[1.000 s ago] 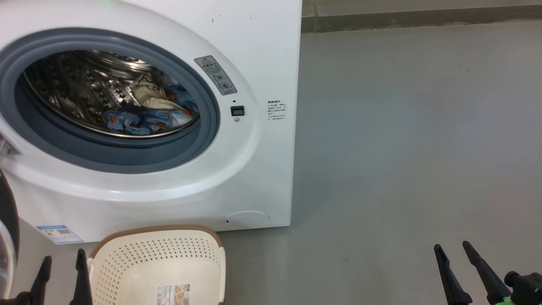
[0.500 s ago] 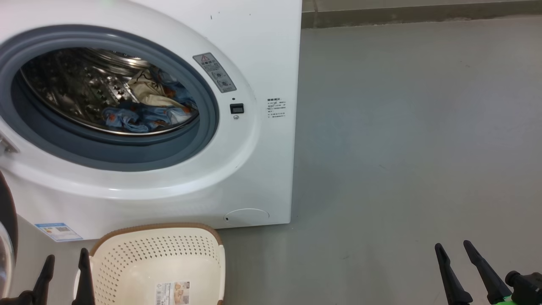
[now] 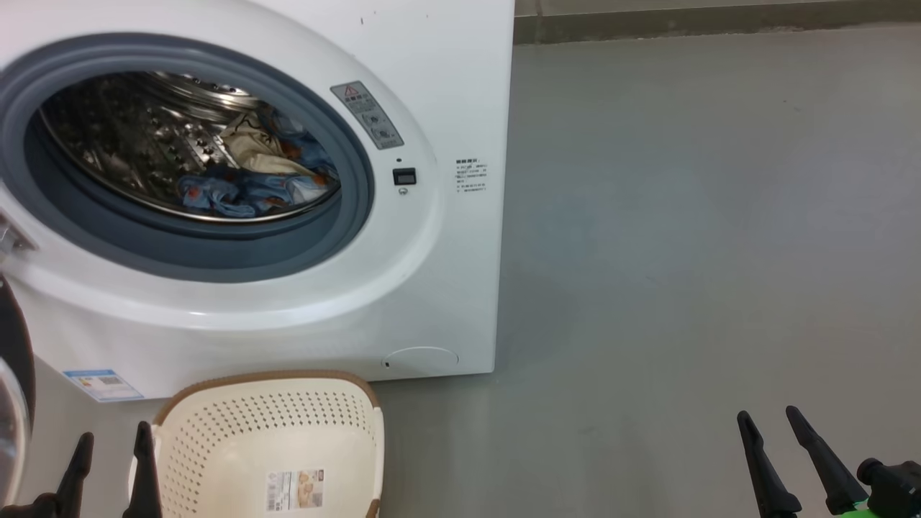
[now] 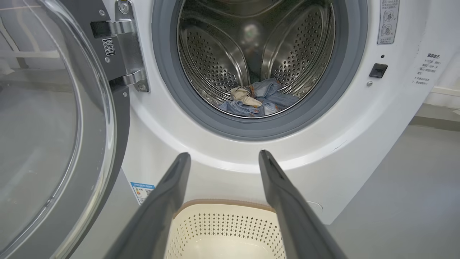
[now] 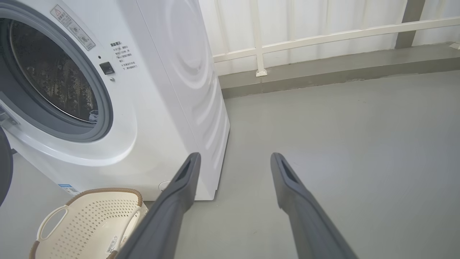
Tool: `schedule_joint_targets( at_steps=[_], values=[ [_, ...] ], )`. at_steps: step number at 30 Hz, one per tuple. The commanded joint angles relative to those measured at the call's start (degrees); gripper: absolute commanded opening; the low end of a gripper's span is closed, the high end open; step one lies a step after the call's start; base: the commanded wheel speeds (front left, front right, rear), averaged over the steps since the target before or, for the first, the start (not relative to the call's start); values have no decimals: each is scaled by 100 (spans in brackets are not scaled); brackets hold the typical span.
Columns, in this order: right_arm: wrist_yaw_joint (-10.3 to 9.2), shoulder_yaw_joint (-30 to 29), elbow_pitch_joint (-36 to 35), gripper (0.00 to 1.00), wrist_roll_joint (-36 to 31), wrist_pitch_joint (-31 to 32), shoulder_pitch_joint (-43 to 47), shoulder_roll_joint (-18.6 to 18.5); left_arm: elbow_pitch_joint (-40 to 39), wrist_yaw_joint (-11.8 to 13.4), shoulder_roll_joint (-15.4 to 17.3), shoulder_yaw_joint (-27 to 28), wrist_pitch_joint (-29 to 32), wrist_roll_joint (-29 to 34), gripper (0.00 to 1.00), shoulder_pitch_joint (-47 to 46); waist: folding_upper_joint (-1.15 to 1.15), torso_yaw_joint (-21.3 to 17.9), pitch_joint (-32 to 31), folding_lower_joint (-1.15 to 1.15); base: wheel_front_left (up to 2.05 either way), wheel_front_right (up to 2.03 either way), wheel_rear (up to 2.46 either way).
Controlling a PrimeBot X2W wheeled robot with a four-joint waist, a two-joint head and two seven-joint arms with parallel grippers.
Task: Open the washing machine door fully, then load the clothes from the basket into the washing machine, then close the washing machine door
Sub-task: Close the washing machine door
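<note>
Empty basket (image 3: 266,424), left gripper (image 4: 223,154) and right gripper (image 5: 235,155) wide, unladen: should push washing machine door (image 4: 43,136) at frame left shut by outer rim.

drum (image 4: 212,61) shiny perforated steel | basket (image 3: 216,439) matt perforated plastic | floor (image 3: 683,216) smooth matt

washing machine door (image 4: 54,136) cropped left, label text (image 3: 470,175) illegible
</note>
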Motion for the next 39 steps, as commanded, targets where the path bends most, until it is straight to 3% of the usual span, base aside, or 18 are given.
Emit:
schedule_joint_targets(
  at_steps=[1, 13, 27, 39],
  values=[
    [9, 145, -147, 100, -21, -27, -92, -98, -126, -16, 148, 193, -31, 32, 100, -136, 0, -1, -1, 0, -128, 128, 0],
    [9, 152, -144, 100, -18, -27, -90, -104, -254, -16, 166, 148, -31, 17, 100, -64, 0, 7, -4, 0, -112, 112, 0],
    [9, 362, -113, 100, -19, -27, -145, -134, -398, -16, 120, 20, -31, -32, 100, 27, 0, 149, -54, 0, -8, 8, 0],
    [9, 968, -15, 100, -3, -27, -452, -160, -422, -16, -149, 245, -31, -125, 100, 188, 0, 660, -40, 0, 0, 0, 0]
  ],
)
